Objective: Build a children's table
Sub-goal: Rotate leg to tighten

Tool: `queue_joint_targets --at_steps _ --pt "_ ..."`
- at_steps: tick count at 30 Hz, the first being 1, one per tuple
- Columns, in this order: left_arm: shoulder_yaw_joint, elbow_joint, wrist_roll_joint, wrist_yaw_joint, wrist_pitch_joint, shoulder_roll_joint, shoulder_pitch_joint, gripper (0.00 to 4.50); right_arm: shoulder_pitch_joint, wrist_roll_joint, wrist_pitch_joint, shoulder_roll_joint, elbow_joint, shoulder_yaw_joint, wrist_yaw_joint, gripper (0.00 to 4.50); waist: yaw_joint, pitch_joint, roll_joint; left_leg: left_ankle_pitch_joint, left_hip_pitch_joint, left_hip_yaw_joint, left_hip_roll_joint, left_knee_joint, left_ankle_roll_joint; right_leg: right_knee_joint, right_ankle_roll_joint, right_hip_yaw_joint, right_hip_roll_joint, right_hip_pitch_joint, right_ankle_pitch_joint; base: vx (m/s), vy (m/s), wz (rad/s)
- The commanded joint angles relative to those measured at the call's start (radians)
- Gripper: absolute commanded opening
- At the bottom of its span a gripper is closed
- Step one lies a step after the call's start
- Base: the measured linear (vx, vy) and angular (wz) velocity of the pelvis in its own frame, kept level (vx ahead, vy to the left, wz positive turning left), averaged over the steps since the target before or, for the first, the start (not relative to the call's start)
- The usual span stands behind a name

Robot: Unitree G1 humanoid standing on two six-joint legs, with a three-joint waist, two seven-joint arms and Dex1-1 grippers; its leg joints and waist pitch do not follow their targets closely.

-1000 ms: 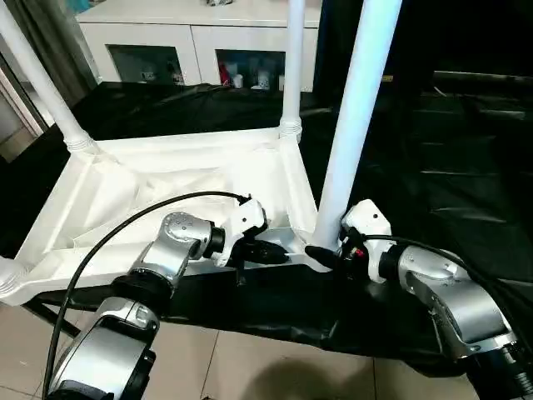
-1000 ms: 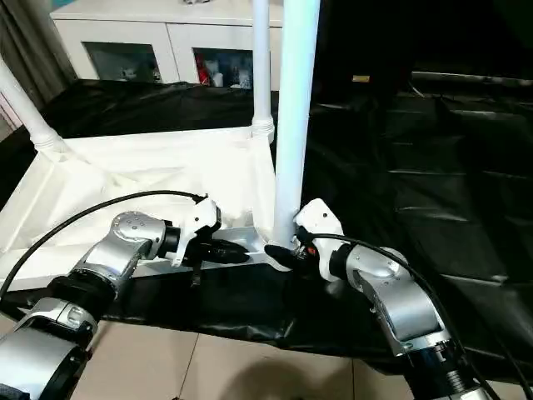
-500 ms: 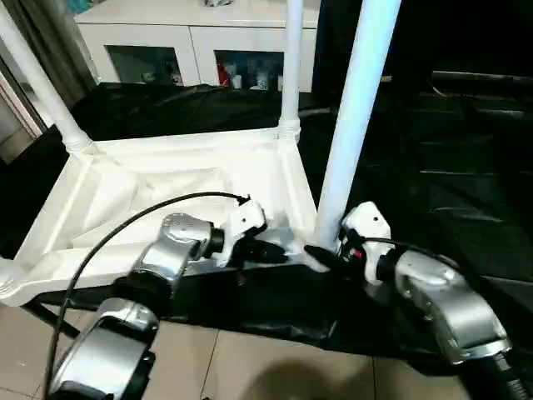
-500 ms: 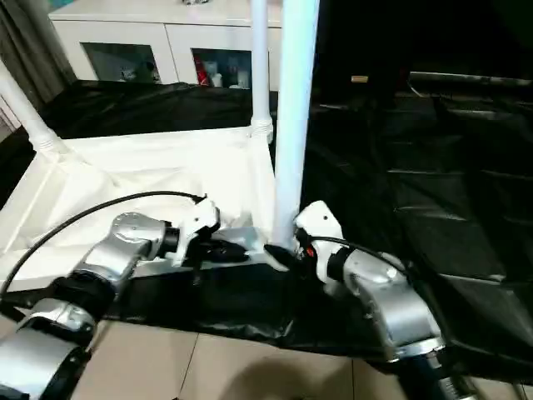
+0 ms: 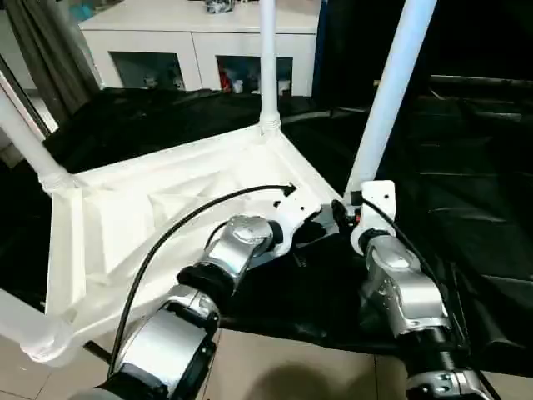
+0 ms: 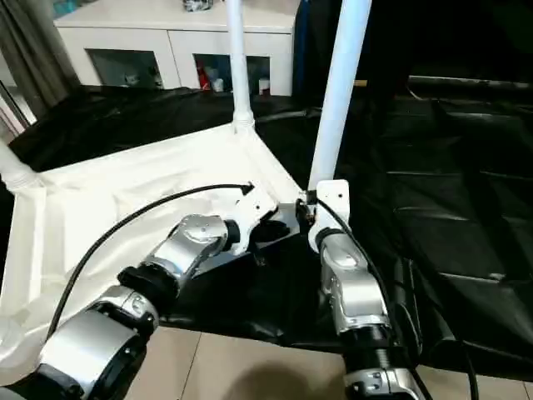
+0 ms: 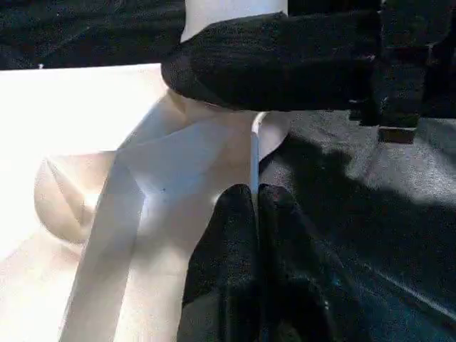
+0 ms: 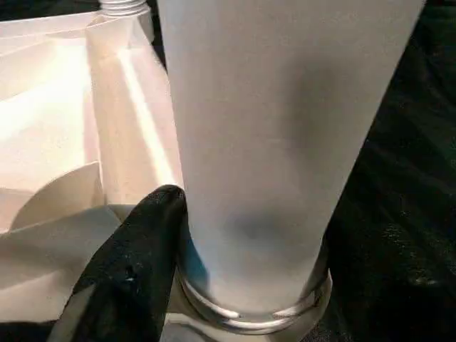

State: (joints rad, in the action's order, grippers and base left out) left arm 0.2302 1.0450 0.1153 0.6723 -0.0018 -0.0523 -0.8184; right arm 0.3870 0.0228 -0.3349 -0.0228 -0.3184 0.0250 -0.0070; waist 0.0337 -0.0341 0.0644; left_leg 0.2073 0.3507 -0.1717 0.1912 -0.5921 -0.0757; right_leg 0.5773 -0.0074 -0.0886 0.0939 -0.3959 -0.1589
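Gripping table leg (image 8: pixel 285 142), right hand (image 5: pixel 340 210)

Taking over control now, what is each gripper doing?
Left gripper: shut on the white plastic tabletop rim.
Right gripper: closed around the base of the white tapered tube leg.

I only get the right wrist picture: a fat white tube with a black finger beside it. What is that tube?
Observer: It is a leg standing in a corner socket of an upturned white table top.
Visitor: Is it the only one fitted?
Observer: No, a second leg and a third leg stand in other corners.
Visitor: What is the other arm doing?
Observer: The left gripper, jaws shut, is at the top's rim beside your corner.
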Motion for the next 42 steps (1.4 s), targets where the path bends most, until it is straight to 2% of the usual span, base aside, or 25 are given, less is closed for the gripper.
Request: queue_joint_targets --at_steps 1,2,3,4,6,13,14,15,17,18,19,20,21,22,24,25,27,28,29,30,33,35,39,40,42 --pt "0.000 0.020 0.002 -0.006 -0.043 -0.030 -0.018 0.00 0.003 0.010 0.007 0.037 -0.032 -0.045 0.028 2.62 -0.003 0.055 -0.016 0.172 0.005 0.005 0.018 0.070 0.077 -0.081 -0.164 0.038 0.049 0.054 -0.321 0.000 0.000 0.00" --pt "-0.001 0.026 0.003 -0.006 -0.049 -0.024 -0.020 0.00 0.003 0.008 0.016 0.035 -0.033 -0.043 0.027 2.62 -0.003 0.055 -0.014 0.177 0.004 0.005 0.018 0.070 0.076 -0.082 -0.162 0.038 0.050 0.052 -0.330 0.000 0.000 0.00" --pt "-0.003 0.030 0.004 -0.007 -0.056 -0.018 -0.022 0.00 0.003 0.012 0.024 0.033 -0.032 -0.039 0.034 2.97 -0.004 0.055 -0.016 0.179 0.004 0.005 0.017 0.070 0.075 -0.083 -0.159 0.038 0.049 0.053 -0.334 0.000 0.000 0.00" --pt "-0.004 0.032 0.001 0.009 -0.061 -0.011 -0.022 0.00 0.000 0.019 0.030 0.028 -0.025 -0.038 0.054 2.97 -0.003 0.055 -0.017 0.179 0.005 0.005 0.018 0.071 0.075 -0.082 -0.160 0.038 0.049 0.053 -0.332 0.000 0.000 0.00" --pt "-0.003 0.028 -0.004 0.047 -0.089 0.006 -0.016 0.00 -0.007 0.020 0.026 0.012 -0.001 -0.036 0.068 3.33 -0.003 0.057 -0.017 0.163 0.008 0.006 0.018 0.070 0.084 -0.079 -0.163 0.039 0.050 0.056 -0.310 0.000 0.000 0.00" --pt "-0.008 0.015 -0.031 0.183 -0.143 0.056 0.000 0.00 -0.078 0.033 -0.014 -0.101 0.150 -0.063 0.209 3.87 0.002 0.057 -0.016 0.140 0.009 0.005 0.020 0.068 0.106 -0.077 -0.171 0.039 0.051 0.058 -0.281 0.000 0.000 0.00" --pt "-0.011 0.009 -0.045 0.245 -0.161 0.070 0.008 0.00 -0.117 0.043 -0.027 -0.164 0.211 -0.085 0.296 3.87 0.005 0.056 -0.014 0.142 0.008 0.005 0.022 0.068 0.111 -0.076 -0.178 0.039 0.050 0.057 -0.273 0.000 0.000 0.00" --pt "-0.011 0.009 -0.045 0.245 -0.161 0.070 0.008 0.00 -0.117 0.043 -0.027 -0.164 0.211 -0.085 0.296 4.06 0.008 0.057 -0.015 0.141 0.008 0.004 0.023 0.066 0.112 -0.076 -0.176 0.041 0.050 0.057 -0.266 0.000 0.000 0.00" --pt "-0.002 -0.009 -0.053 0.326 -0.167 0.098 0.022 0.00 -0.160 0.072 -0.057 -0.247 0.292 -0.119 0.423 4.17 0.009 0.057 -0.012 0.145 0.009 0.007 0.025 0.068 0.118 -0.071 -0.186 0.040 0.051 0.061 -0.248 0.000 0.000 0.00" --pt "0.002 -0.015 -0.056 0.352 -0.167 0.108 0.028 0.00 -0.173 0.079 -0.064 -0.274 0.316 -0.132 0.463 4.24 0.010 0.057 -0.013 0.144 0.010 0.005 0.027 0.066 0.125 -0.069 -0.191 0.042 0.052 0.058 -0.231 0.000 0.000 0.00" --pt "0.004 -0.033 -0.066 0.407 -0.159 0.128 0.038 0.00 -0.192 0.089 -0.066 -0.322 0.354 -0.152 0.532 4.24 0.010 0.058 -0.010 0.140 0.013 0.006 0.026 0.066 0.127 -0.067 -0.197 0.040 0.053 0.061 -0.224 0.000 0.000 0.00" --pt "0.006 -0.049 -0.077 0.452 -0.158 0.144 0.047 0.00 -0.201 0.097 -0.066 -0.349 0.376 -0.158 0.568 4.24 0.010 0.057 -0.015 0.145 0.013 0.005 0.027 0.065 0.132 -0.069 -0.198 0.042 0.053 0.061 -0.226 0.000 0.000 0.00" --pt "0.006 -0.050 -0.078 0.456 -0.158 0.146 0.048 0.00 -0.202 0.097 -0.066 -0.352 0.378 -0.159 0.572 4.24 0.011 0.057 -0.013 0.146 0.013 0.006 0.027 0.065 0.133 -0.067 -0.201 0.042 0.054 0.062 -0.229 0.000 0.000 0.00" --pt "0.008 -0.076 -0.094 0.523 -0.147 0.175 0.062 0.00 -0.212 0.117 -0.064 -0.386 0.402 -0.163 0.627 4.24 0.010 0.055 -0.011 0.153 0.013 0.005 0.027 0.066 0.131 -0.070 -0.202 0.041 0.054 0.060 -0.249 0.000 0.000 0.00" --pt "0.009 -0.092 -0.103 0.573 -0.139 0.199 0.074 0.00 -0.211 0.125 -0.059 -0.399 0.403 -0.160 0.650 4.24 0.010 0.054 -0.014 0.159 0.013 0.004 0.029 0.068 0.127 -0.071 -0.201 0.042 0.054 0.058 -0.275 0.000 0.000 0.00" --pt "0.008 -0.100 -0.105 0.593 -0.135 0.212 0.080 0.00 -0.208 0.141 -0.062 -0.404 0.401 -0.155 0.670 4.24 0.010 0.053 -0.013 0.172 0.010 0.004 0.028 0.068 0.116 -0.075 -0.192 0.041 0.054 0.055 -0.309 0.000 0.000 0.00" --pt "0.002 -0.105 -0.105 0.610 -0.135 0.225 0.086 0.00 -0.205 0.154 -0.069 -0.414 0.402 -0.152 0.687 4.24 0.009 0.052 -0.012 0.180 0.011 0.006 0.029 0.070 0.112 -0.075 -0.190 0.041 0.054 0.055 -0.321 0.000 0.000 0.00" --pt "-0.002 -0.107 -0.105 0.612 -0.134 0.230 0.090 0.00 -0.202 0.151 -0.069 -0.419 0.396 -0.152 0.687 4.24 0.010 0.053 -0.019 0.176 0.009 0.005 0.031 0.070 0.109 -0.073 -0.190 0.042 0.054 0.054 -0.318 0.000 0.000 0.00" --pt "-0.002 -0.111 -0.106 0.615 -0.131 0.233 0.092 0.00 -0.201 0.148 -0.069 -0.422 0.395 -0.154 0.689 4.08 0.012 0.053 -0.016 0.171 0.008 0.004 0.031 0.070 0.107 -0.073 -0.191 0.042 0.054 0.052 -0.314 0.000 0.000 0.00" --pt "-0.003 -0.119 -0.111 0.624 -0.123 0.238 0.098 0.00 -0.201 0.141 -0.066 -0.430 0.389 -0.162 0.697 3.89 0.013 0.053 -0.025 0.158 0.012 0.005 0.031 0.070 0.106 -0.068 -0.193 0.042 0.055 0.055 -0.304 0.000 0.000 0.00" --pt "-0.005 -0.146 -0.120 0.638 -0.106 0.253 0.115 0.00 -0.205 0.145 -0.070 -0.438 0.391 -0.169 0.720 3.84 0.014 0.054 -0.024 0.141 0.012 0.004 0.031 0.068 0.111 -0.067 -0.191 0.043 0.056 0.053 -0.294 0.000 0.000 0.00" --pt "-0.008 -0.152 -0.123 0.639 -0.101 0.258 0.118 0.00 -0.204 0.146 -0.069 -0.437 0.387 -0.173 0.728 3.54 0.014 0.054 -0.028 0.130 0.013 0.003 0.030 0.067 0.114 -0.066 -0.193 0.043 0.055 0.054 -0.282 0.000 0.000 0.00" --pt "-0.013 -0.170 -0.125 0.649 -0.087 0.267 0.127 0.00 -0.197 0.155 -0.065 -0.434 0.378 -0.177 0.741 3.37 0.015 0.052 -0.026 0.137 0.013 0.004 0.030 0.068 0.113 -0.067 -0.190 0.043 0.056 0.054 -0.298 0.000 0.000 0.00" --pt "-0.012 -0.173 -0.124 0.652 -0.086 0.269 0.128 0.00 -0.196 0.154 -0.062 -0.433 0.375 -0.178 0.740 3.24 0.014 0.052 -0.022 0.141 0.012 0.004 0.030 0.068 0.110 -0.069 -0.188 0.042 0.056 0.053 -0.307 0.000 0.000 0.00" --pt "-0.011 -0.179 -0.124 0.653 -0.082 0.271 0.129 0.00 -0.196 0.154 -0.061 -0.432 0.374 -0.178 0.741 3.04 0.014 0.052 -0.022 0.141 0.012 0.004 0.030 0.069 0.107 -0.068 -0.189 0.043 0.055 0.053 -0.299 0.000 0.000 0.00"
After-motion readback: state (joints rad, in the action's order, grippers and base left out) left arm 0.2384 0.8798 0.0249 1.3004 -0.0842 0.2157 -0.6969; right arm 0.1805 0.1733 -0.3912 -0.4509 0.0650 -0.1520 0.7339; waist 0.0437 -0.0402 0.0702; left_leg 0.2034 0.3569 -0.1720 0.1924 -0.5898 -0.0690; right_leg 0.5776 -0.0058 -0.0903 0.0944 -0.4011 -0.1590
